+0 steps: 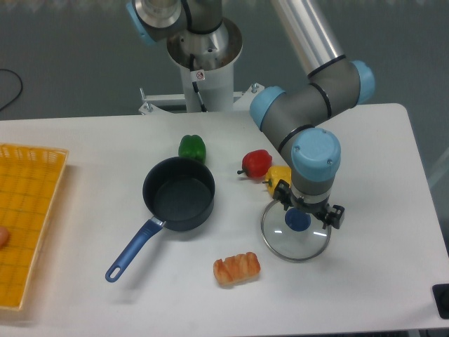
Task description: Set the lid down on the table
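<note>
Glass lid [295, 237] lies flat on the table [379, 232]; the open gripper [306, 212] could snag its knob [297, 220] while lifting.

Lid: round clear glass lid [295, 239], thin shiny metal rim, glossy blue knob.
Tabletop: smooth matt white tabletop [379, 281].
Saucepan: black saucepan with a blue handle [179, 193], satin finish.

Bright, even light falls from overhead and washes the white table [379, 281] nearly flat. Shadows are soft and short, pooling close under the saucepan [179, 202] and the arm. A pale sheen rides the lid [280, 242]. Focus is slightly soft overall, with no clear edge distortion.
</note>
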